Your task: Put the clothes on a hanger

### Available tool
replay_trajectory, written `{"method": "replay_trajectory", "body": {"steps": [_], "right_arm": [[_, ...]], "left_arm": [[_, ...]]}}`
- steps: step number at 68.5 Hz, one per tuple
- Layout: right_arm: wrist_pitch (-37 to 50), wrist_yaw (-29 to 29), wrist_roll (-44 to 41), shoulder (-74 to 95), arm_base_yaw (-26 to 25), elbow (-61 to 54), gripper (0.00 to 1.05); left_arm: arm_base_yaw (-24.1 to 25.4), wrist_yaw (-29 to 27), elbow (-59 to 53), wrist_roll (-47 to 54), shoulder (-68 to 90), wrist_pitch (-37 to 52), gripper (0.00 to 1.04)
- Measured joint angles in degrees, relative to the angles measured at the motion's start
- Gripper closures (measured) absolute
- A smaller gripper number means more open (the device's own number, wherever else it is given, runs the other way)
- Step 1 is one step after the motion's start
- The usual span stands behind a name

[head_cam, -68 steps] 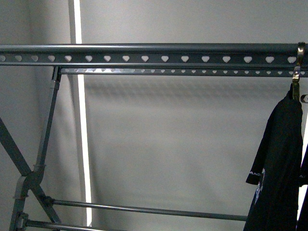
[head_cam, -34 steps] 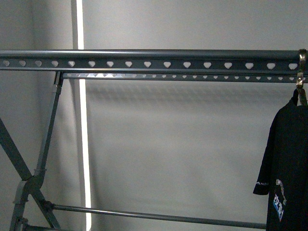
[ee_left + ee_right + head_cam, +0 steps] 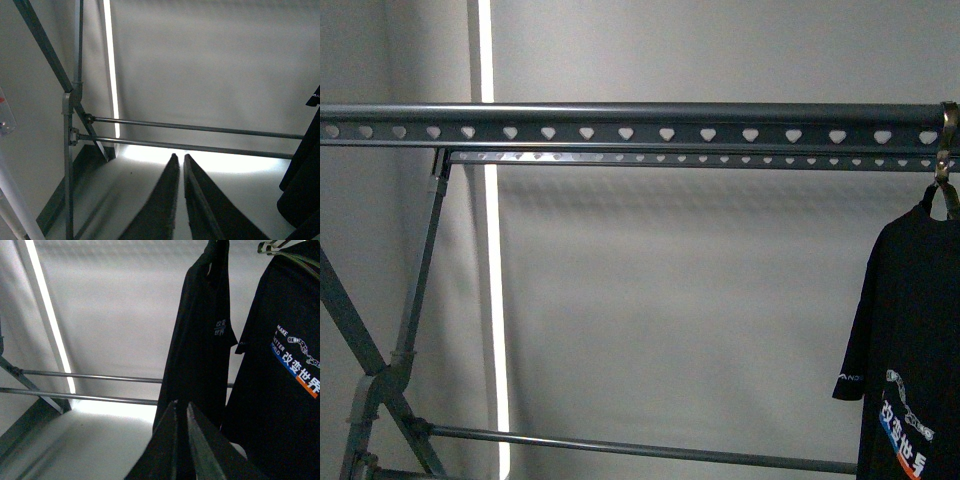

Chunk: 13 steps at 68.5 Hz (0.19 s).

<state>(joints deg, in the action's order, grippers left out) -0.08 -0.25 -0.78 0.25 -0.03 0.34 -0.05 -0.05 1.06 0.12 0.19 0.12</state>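
Front view shows the black T-shirt [image 3: 910, 350] hanging from the rack rail [image 3: 640, 125] at its far right end, nearer the right pincer [image 3: 181, 412], which, like the left pincer [image 3: 179, 162], is pressed together, empty.

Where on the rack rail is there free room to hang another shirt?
The rail is bare from its left end by the slanted leg almost to the right edge of the front view. It is crowded only at the far right, where the hook carries the black T-shirt. The right wrist view shows a second dark shirt beside it.
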Motion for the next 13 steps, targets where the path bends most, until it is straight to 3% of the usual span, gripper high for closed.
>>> {"method": "replay_trajectory", "body": {"steps": [13], "right_arm": [[0.00, 0.02, 0.00, 0.00, 0.00, 0.00, 0.59]], "left_arm": [[0.00, 0.00, 0.00, -0.02, 0.00, 0.00, 0.59]]}}
